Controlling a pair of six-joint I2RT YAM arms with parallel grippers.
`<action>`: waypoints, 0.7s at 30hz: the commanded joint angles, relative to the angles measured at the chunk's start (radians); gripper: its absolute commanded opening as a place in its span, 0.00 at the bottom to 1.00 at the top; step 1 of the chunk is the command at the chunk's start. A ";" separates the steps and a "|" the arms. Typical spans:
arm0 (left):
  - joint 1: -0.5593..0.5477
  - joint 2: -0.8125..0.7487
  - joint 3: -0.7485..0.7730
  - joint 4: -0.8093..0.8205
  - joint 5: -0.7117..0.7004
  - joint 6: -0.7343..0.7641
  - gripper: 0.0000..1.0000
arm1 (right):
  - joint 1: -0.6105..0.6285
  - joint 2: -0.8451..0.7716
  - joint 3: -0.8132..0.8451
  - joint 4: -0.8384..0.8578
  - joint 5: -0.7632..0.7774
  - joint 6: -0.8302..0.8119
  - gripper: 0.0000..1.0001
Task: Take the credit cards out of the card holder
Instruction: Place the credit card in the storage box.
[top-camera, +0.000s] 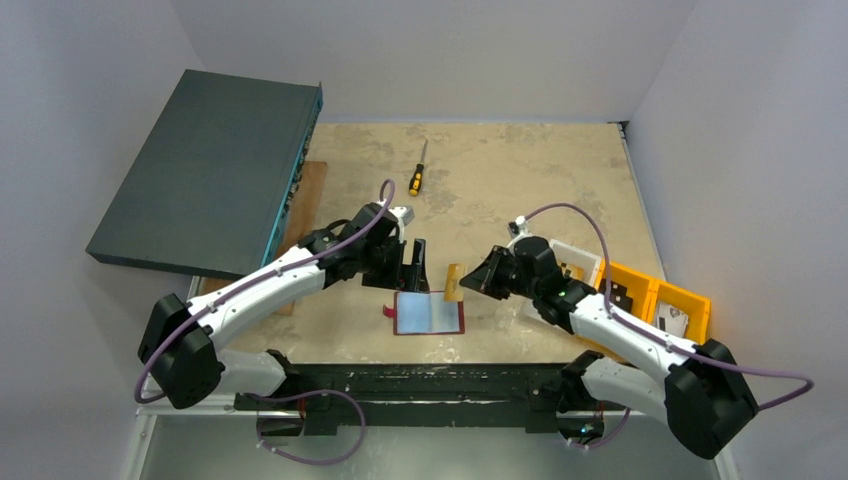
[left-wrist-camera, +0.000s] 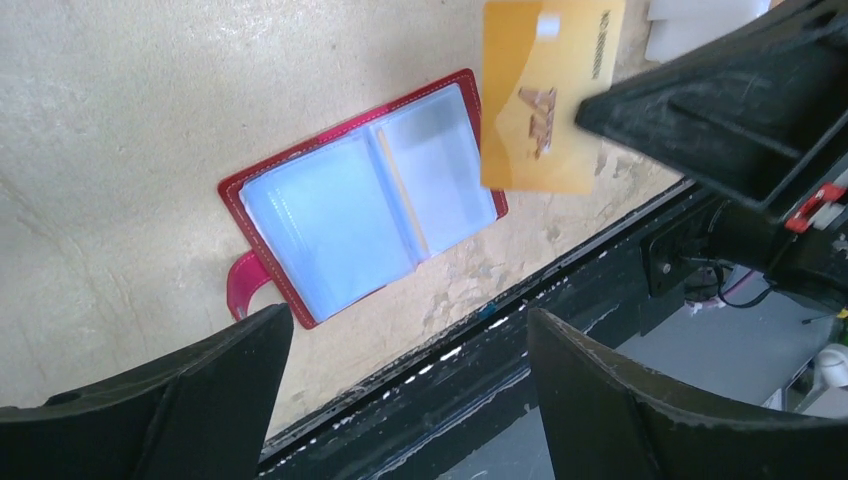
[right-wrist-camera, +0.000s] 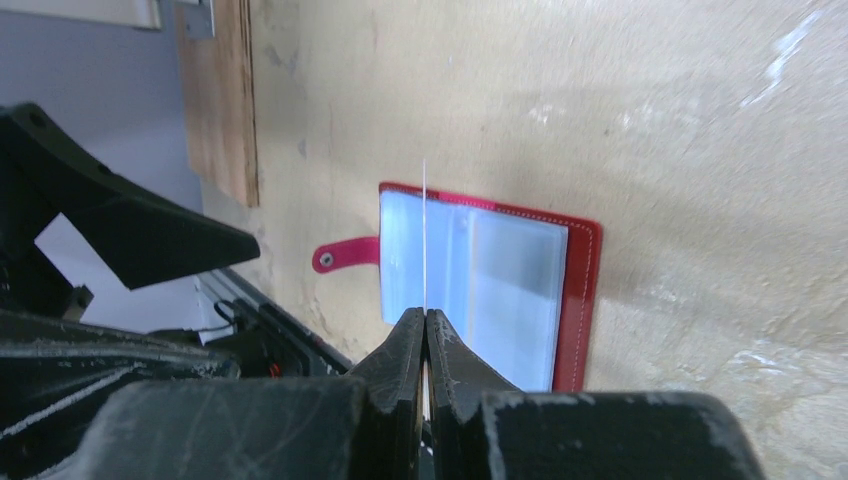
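Black two-finger right gripper (right-wrist-camera: 425, 318), jaws pressed tight on one edge of a thin, flat, tan-gold plastic credit card (left-wrist-camera: 545, 100). From its own wrist camera the card appears edge-on, as a fine pale line standing straight out from the fingertips. The card is wholly outside the sleeves.

Just ahead of these fingertips, and below the card, lies the small dark red folding card holder (right-wrist-camera: 500, 290). It is spread open and flat on the mottled beige table (top-camera: 520, 170), with its clear plastic sleeves facing up. A short red snap tab (right-wrist-camera: 345, 256) projects from the side of the holder nearer the left arm. A thin tan strip runs along the holder's central fold; whether it is another card cannot be told.

The left gripper (left-wrist-camera: 408, 330) has its black fingers (left-wrist-camera: 150, 420) spread wide with nothing between them. It hangs over the table just beside the holder's far edge and close to the right gripper, without touching the holder.

Further out beyond the left gripper lies a yellow-and-black-handled screwdriver (top-camera: 418, 172). To its outer side are a bare wooden board (top-camera: 308, 195) and a large dark grey flat panel (top-camera: 210, 170). Behind the right gripper, along its arm, sit a white plastic bin (top-camera: 578, 262) and orange plastic bins (top-camera: 665, 298).
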 joint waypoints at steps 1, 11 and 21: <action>0.003 -0.049 0.070 -0.070 0.018 0.059 0.88 | -0.059 -0.078 0.067 -0.150 0.092 -0.027 0.00; 0.005 -0.047 0.129 -0.120 0.058 0.124 0.92 | -0.187 -0.219 0.278 -0.598 0.376 -0.068 0.00; 0.005 -0.050 0.135 -0.133 0.068 0.132 0.92 | -0.249 -0.150 0.490 -0.924 0.701 -0.131 0.00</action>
